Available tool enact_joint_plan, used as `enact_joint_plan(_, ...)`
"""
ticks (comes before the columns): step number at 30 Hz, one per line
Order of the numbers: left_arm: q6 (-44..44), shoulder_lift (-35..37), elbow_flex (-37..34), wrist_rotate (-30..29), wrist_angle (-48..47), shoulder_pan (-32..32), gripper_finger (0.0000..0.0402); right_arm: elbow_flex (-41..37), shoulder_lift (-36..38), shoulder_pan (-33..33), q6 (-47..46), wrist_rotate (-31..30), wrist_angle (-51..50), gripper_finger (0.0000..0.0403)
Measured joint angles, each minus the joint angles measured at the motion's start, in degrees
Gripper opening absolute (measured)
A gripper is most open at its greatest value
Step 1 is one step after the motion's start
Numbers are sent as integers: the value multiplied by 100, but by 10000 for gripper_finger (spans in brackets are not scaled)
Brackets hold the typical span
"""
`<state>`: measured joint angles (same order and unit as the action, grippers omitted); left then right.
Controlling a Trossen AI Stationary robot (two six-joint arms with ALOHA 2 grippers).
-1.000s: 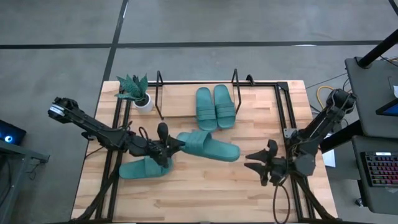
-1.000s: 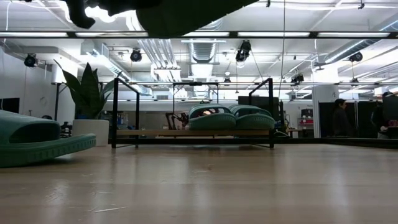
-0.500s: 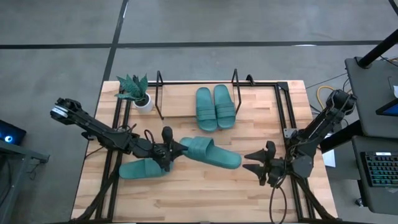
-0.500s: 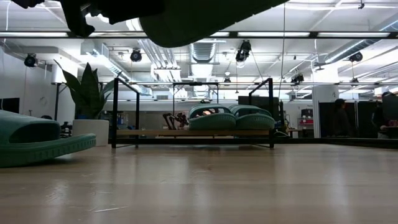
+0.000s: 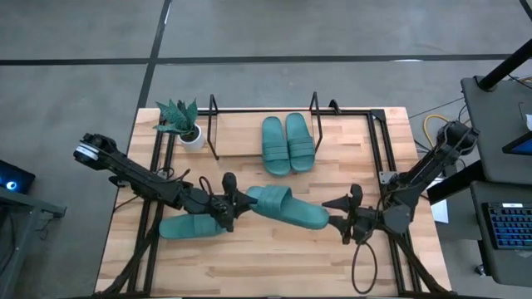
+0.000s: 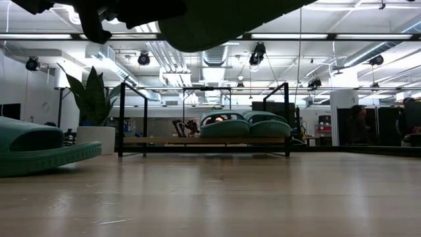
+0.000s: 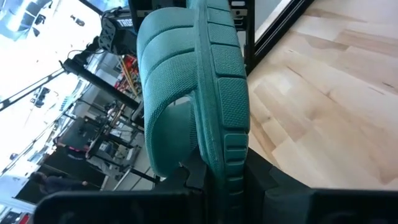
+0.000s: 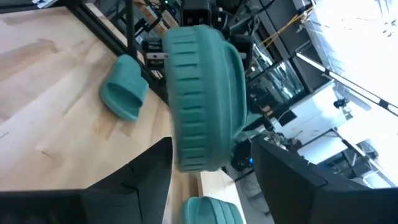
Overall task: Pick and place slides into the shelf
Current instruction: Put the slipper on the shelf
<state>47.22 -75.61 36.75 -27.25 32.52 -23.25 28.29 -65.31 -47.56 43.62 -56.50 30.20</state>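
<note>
My left gripper (image 5: 235,205) is shut on a teal slide (image 5: 287,208), which is held above the table's middle; in the low view this slide (image 6: 217,20) shows dark at the top. My right gripper (image 5: 331,213) is open, and its fingers stand on either side of that slide's right end (image 8: 202,99) without plainly touching it. A second slide (image 5: 191,224) lies sole-down on the table under the left arm. Two more slides (image 5: 287,143) rest side by side on the shelf (image 5: 241,145) at the far edge. My left gripper pinches the slide's left end (image 7: 219,177), close by the strap, between its two fingers on the ribbed sole edge. The fingers come about level from the table's left, along the slide's length. The slide juts toward the right gripper, rolled to one side, lifted clear of the table.
A small potted plant (image 5: 183,123) stands at the far left beside the shelf's black wire frame (image 5: 213,124). Black rails run along the table's left and right sides. Bare wood lies along the near edge (image 5: 274,266).
My left gripper has carried the held slide toward the table's right and slightly nearer, bringing its free end up to my right gripper's fingers. The slide stays clear of the table. The other slides have kept still.
</note>
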Motion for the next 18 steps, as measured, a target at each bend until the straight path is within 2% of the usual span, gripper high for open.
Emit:
enact_joint_plan(3, -27, -11, 0, 15, 10, 39, 24, -2, -8, 98, -40, 137, 3, 210)
enact_joint_plan(9, -39, -15, 0, 81, 5, 79, 24, 11, -5, 381, -185, 1265, 13, 210)
enact_joint_plan(11, -40, -15, 0, 92, 4, 79, 24, 11, -5, 485, -272, 1464, 15, 210)
enact_joint_plan(15, -53, -15, 0, 130, 5, 79, 24, 11, -5, 673, -287, 1492, 41, 203)
enact_joint_plan(18, -181, -15, -2, 148, 4, 79, 24, 11, -5, 784, -267, 1494, 50, 181)
